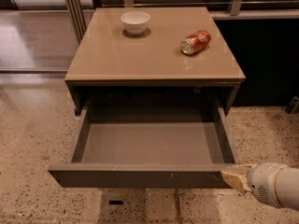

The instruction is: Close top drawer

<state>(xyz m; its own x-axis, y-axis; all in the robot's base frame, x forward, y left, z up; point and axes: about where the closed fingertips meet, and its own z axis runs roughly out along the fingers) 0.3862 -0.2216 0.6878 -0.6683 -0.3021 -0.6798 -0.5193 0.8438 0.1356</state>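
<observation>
The top drawer (140, 175) is pulled far out of a tan-topped cabinet (154, 55). Its front is flat, dark grey-brown and handleless, with small pale scuffs towards the right. Its shallow grey inside (152, 141) holds nothing. My gripper (237, 177) comes in from the lower right on a white arm. Its pale tip rests against the right end of the drawer front, at the corner.
A white bowl (135, 22) and a red can (195, 41) lying on its side sit on the cabinet top. Speckled floor surrounds the cabinet. Metal frame legs (74, 8) stand at the back left, and a dark wall panel (266, 64) is on the right.
</observation>
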